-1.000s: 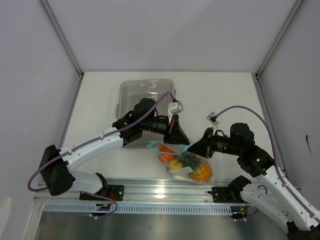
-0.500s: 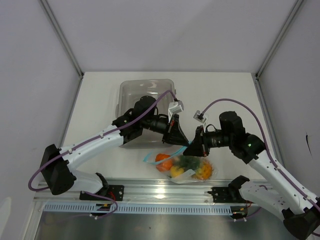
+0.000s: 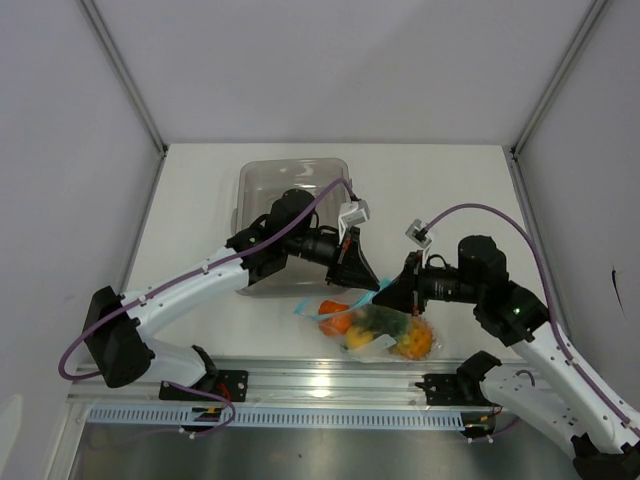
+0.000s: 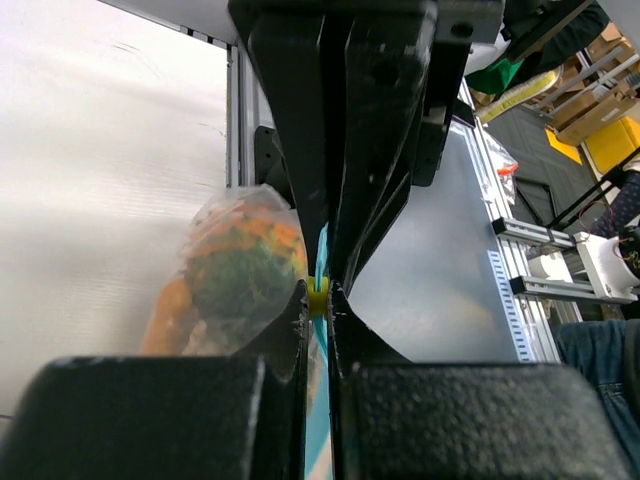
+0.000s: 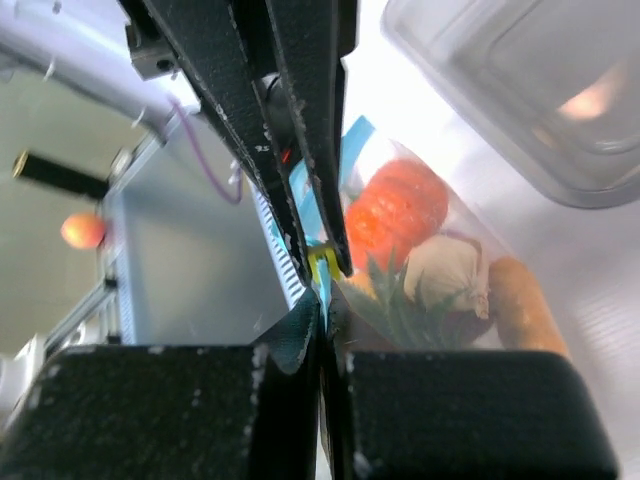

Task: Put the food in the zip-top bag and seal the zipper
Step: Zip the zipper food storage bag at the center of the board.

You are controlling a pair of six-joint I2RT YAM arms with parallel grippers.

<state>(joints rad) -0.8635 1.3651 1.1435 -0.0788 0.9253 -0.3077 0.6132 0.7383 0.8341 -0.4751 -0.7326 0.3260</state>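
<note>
Above the near edge of the counter [image 3: 450, 190], just in front of the clear tray [image 3: 290, 175], I can see the bag [image 3: 375, 335] hanging bulging between my two arms. As far as I can tell, all the food [image 3: 338, 322] is inside it: orange, yellow and green pieces show through the plastic. That puts me at the sealing step. Both wrist views show the blue zipper [image 4: 318, 400] running between the tips. My left claw [image 4: 318, 300] and right claw [image 5: 322, 270] meet nose to nose, each pinched narrow on that strip. The strip's left end looks loose from above, so next I'd guess one claw should hold while the other slides outward, pressing the track closed without letting the bag drop.
</note>
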